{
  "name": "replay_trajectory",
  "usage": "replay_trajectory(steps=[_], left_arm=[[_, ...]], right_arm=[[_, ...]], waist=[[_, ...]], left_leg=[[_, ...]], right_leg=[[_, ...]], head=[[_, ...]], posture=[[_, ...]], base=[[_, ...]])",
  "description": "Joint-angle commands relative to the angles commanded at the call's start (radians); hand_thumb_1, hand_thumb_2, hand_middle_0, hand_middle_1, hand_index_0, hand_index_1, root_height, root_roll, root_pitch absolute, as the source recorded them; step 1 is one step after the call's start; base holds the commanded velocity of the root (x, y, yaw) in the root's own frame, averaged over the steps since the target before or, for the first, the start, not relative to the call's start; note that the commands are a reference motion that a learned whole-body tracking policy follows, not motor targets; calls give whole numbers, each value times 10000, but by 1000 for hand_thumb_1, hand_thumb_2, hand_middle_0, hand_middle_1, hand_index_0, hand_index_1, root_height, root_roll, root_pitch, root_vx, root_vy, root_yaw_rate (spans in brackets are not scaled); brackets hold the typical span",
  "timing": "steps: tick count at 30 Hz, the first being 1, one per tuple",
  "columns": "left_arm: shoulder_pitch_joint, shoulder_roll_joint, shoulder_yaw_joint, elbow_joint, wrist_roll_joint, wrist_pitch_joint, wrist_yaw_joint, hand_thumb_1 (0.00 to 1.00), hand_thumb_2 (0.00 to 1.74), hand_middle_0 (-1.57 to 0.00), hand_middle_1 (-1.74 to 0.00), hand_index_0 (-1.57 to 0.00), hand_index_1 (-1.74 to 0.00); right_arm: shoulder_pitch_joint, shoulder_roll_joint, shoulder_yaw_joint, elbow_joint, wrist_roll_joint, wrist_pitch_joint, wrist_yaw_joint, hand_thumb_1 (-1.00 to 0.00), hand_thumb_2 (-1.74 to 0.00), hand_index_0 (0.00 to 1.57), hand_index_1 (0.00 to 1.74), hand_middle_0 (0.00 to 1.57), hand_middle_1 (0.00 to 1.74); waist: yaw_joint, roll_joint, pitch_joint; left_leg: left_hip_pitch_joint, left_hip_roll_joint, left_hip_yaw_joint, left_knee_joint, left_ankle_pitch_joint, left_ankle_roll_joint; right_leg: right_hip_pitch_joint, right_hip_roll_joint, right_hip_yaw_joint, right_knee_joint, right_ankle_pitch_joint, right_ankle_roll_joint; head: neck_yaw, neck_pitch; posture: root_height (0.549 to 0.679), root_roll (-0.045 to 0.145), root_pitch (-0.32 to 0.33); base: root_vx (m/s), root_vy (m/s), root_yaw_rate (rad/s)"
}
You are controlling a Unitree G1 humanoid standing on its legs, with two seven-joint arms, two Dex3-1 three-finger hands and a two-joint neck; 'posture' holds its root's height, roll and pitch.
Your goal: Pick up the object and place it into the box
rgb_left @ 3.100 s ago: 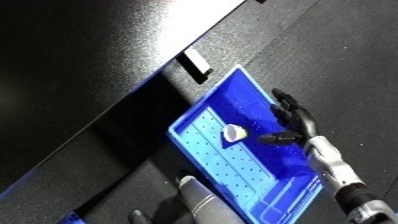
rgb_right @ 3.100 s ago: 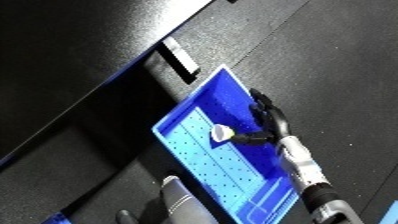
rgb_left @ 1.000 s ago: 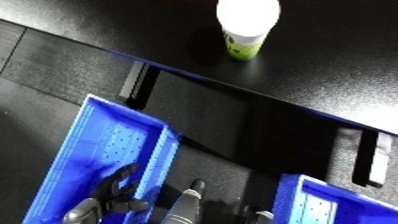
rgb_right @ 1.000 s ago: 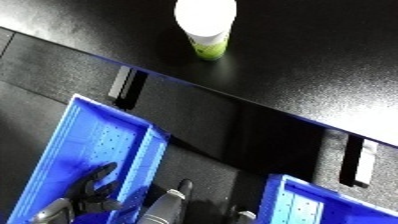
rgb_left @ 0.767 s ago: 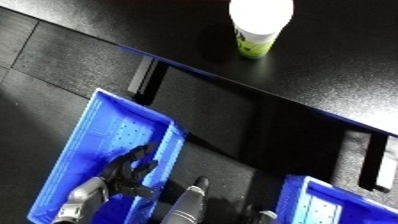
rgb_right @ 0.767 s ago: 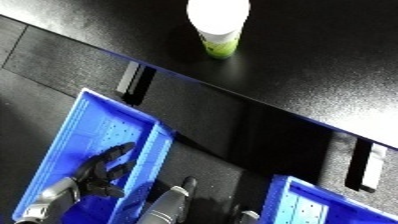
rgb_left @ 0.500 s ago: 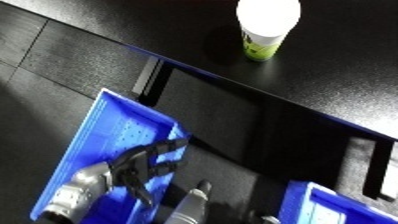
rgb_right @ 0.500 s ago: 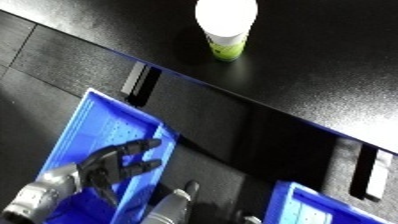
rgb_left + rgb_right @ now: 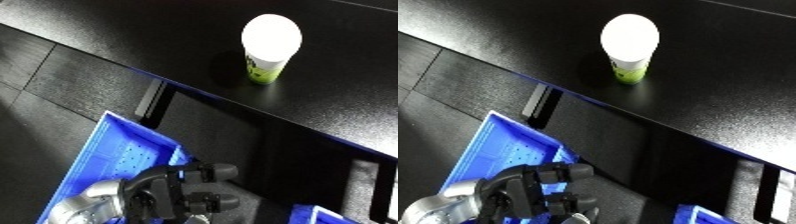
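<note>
At lower left, the left hand [image 9: 173,192] curls empty-fingered over the perforated blue bin's [image 9: 107,155] right rim; the white-capped green bottle [image 9: 269,47] stands upper right on the matte black table [image 9: 133,35].

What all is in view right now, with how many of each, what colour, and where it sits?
Bottle: one, white cap with green and white body, upright on the black table, upper right.
Table: one, black, fills the upper part.
Bin: one, blue, lower left, below the table edge.
Second bin: a blue corner only, at the bottom right edge.
Left hand: one, black, on a silver forearm, fingers curled, holding nothing visible, over the right rim of the blue bin.
Right hand: not in view.
</note>
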Motion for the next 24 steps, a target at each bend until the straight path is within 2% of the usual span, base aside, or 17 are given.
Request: replay_trajectory(steps=[4,8,12,15,19,24], left_arm=[[-218,-599,673,-414,-807,-944,811,0,0,0,0,0,0],[-493,-1176,1243,-530,-615,-1663,1916,0,0,0,0,0,0],[-723,-1621,1814,-545,-102,-2426,3154,0,0,0,0,0,0],[-893,-1775,2199,-460,940,-3233,4542,0,0,0,0,0,0],[-1162,-1612,2561,-462,3193,-4095,6581,0,0,0,0,0,0],[-1565,-1330,2766,-290,5393,-4323,8762,0,0,0,0,0,0]], right_arm=[[112,157,-46,94,-150,-67,120,0,0,0,0,0,0],[150,310,-86,126,-313,-118,237,0,0,0,0,0,0],[165,394,-96,120,-564,-122,320,0,0,0,0,0,0],[208,422,-100,144,-706,-119,365,0,0,0,0,0,0],[304,418,-92,206,-780,-163,464,0,0,0,0,0,0],[271,344,-18,289,-730,-185,611,0,0,0,0,0,0]], waist=[[27,-108,-23],[20,-206,-43],[-29,-277,-65],[-91,-301,-82],[-174,-295,-81],[-302,-265,-66]], left_leg=[[4,-25,-26,-55,12,-17],[1,-23,-27,-66,25,-17],[-16,2,-15,-93,66,-49],[23,22,6,-205,128,-61],[26,38,42,-309,215,-71],[-28,50,90,-374,307,-82]], right_leg=[[-47,32,3,64,-56,-67],[-95,34,9,150,-98,-103],[-154,54,44,197,-115,-125],[-172,73,81,192,-111,-129],[-227,77,124,191,-82,-120],[-332,113,176,179,-40,-137]], head=[[207,281],[494,414],[607,505],[711,572],[769,654],[718,754]], posture=[[623,27,-87],[622,27,-86],[623,27,-86],[624,27,-86],[625,27,-86],[625,28,-84]], base=[[16,-13,-2],[17,-6,-20],[21,-3,-70],[28,1,-72],[19,4,-46],[2,1,-62]])
